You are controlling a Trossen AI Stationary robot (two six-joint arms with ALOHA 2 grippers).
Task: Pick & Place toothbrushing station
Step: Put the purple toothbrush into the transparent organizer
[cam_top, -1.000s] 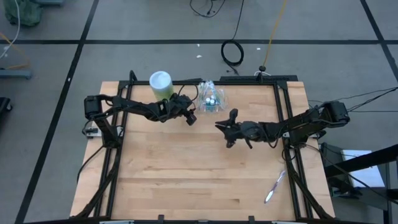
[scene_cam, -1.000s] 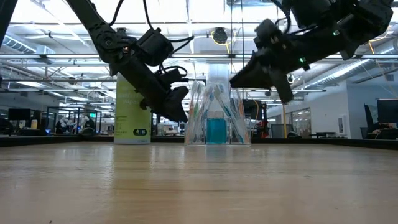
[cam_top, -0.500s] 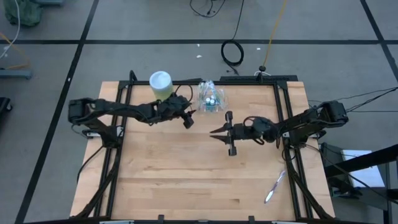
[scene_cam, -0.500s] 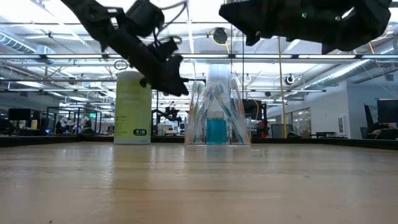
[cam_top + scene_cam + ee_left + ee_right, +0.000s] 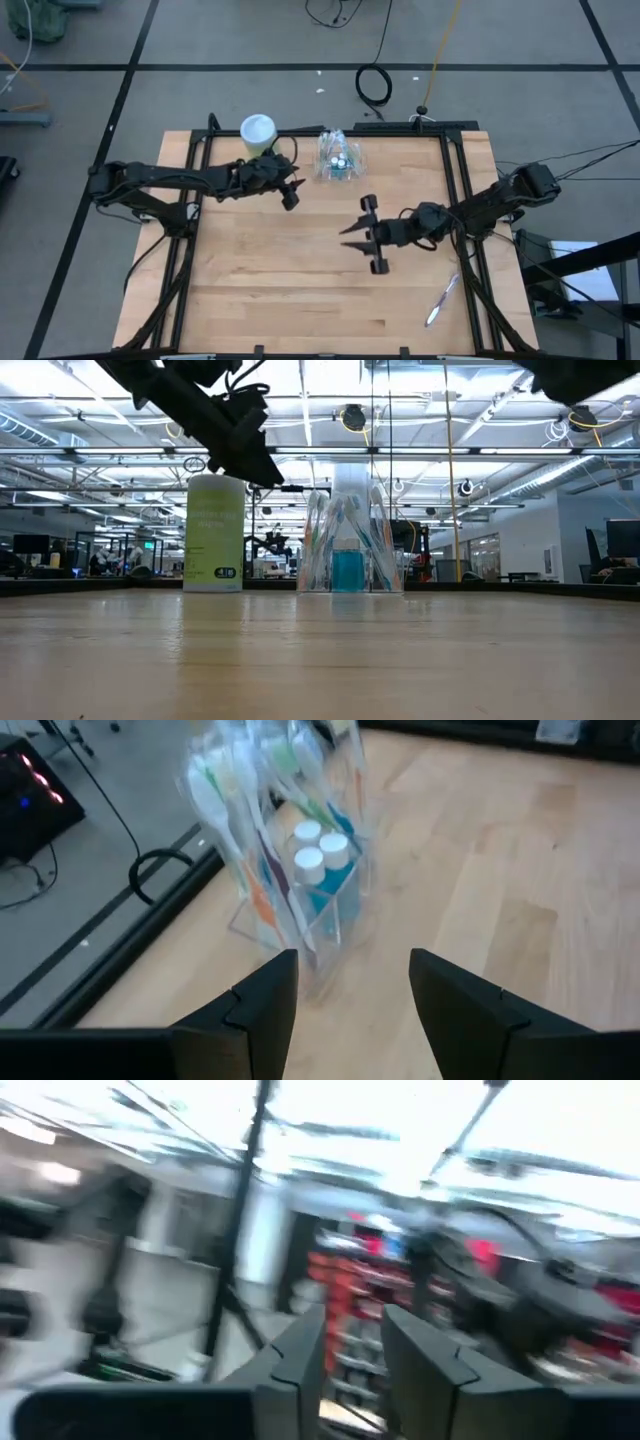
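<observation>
My left gripper, fingers apart and empty, has pulled back from the toothbrush bag, which stands upright at top center of the high view beside the green canister. My right gripper, fingers apart, has swung away toward center. I judge the placing not yet done.

A grey floor crossed by dark tape lines is seen around the wooden table. A coiled black cable lies on the floor at twelve o'clock from the table, and a yellow cord runs nearby. In the low view, a large hall is shown with bright ceiling lights, beams and distant desks.
</observation>
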